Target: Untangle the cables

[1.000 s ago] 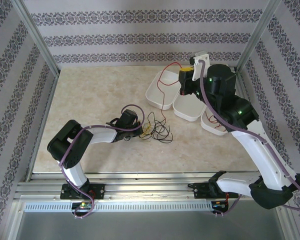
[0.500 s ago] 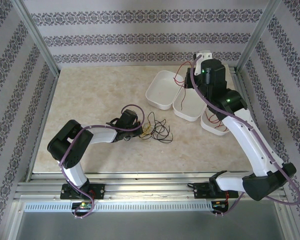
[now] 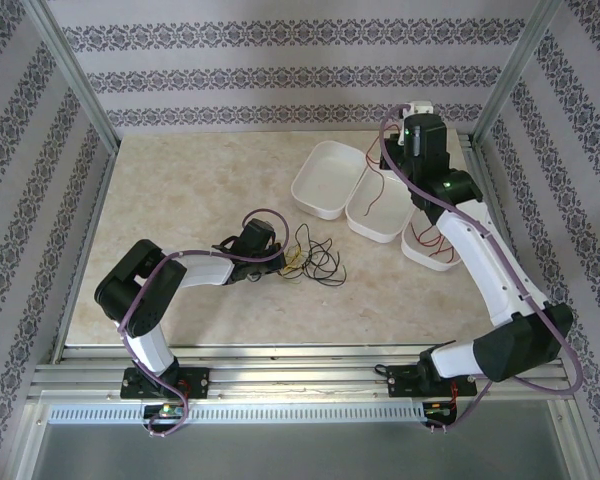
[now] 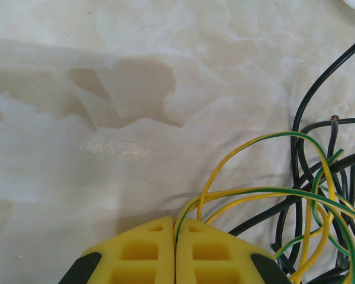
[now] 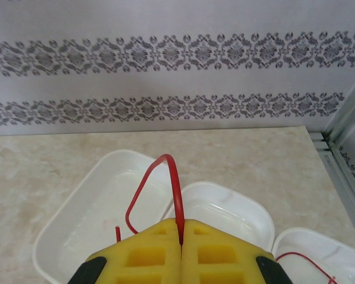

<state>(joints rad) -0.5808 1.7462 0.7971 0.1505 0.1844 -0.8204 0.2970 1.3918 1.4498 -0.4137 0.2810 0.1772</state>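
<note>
Cables, split two ways. The red cable (image 5: 175, 189) is free of the tangle and pinched in your right pincer (image 5: 181, 228), jaws pressed together on it. Over the last second that arm moves a short way to the right, high over the trays. The red loop now hangs over the middle tray (image 3: 365, 220). A red strand also lies in the right tray (image 3: 420, 258); you cannot tell if it is the same wire.

The left pincer (image 4: 176, 228) has not moved. It sits low on the counter (image 3: 180, 190), closed on the yellow cable (image 4: 242, 144). That one crosses the black cable (image 4: 305, 100) just beside it, mid-counter.

Judgement: red is as good as sorted and wants only a release into a tray. Yellow and black remain to be parted.
</note>
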